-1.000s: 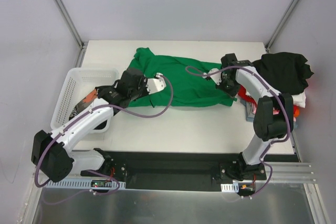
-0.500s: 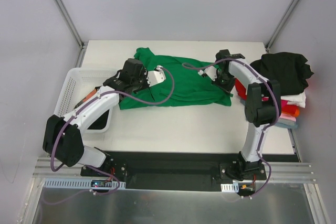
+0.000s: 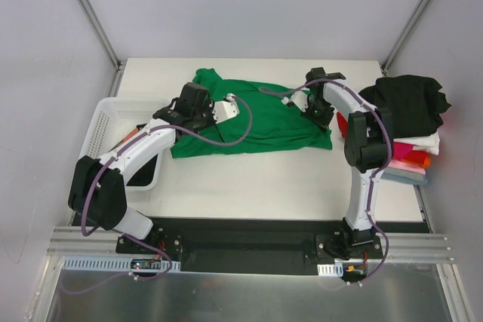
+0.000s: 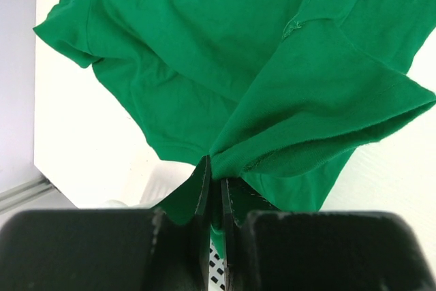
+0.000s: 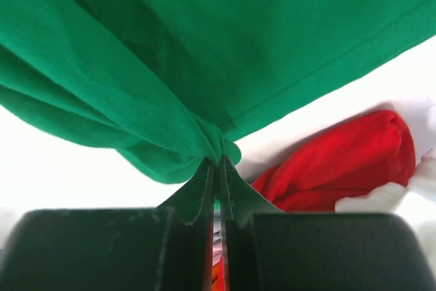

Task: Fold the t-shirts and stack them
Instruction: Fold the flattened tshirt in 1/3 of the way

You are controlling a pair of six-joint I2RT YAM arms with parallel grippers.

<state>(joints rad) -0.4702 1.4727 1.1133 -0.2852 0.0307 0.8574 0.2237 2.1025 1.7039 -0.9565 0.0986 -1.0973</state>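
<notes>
Top external view: the green t-shirt (image 3: pixel 256 115) lies across the far half of the bench (image 3: pixel 249 179), its long axis running left to right. The left jaws are closed, pinching its left end. The right jaws are closed on a bunched fold at its right end.
</notes>
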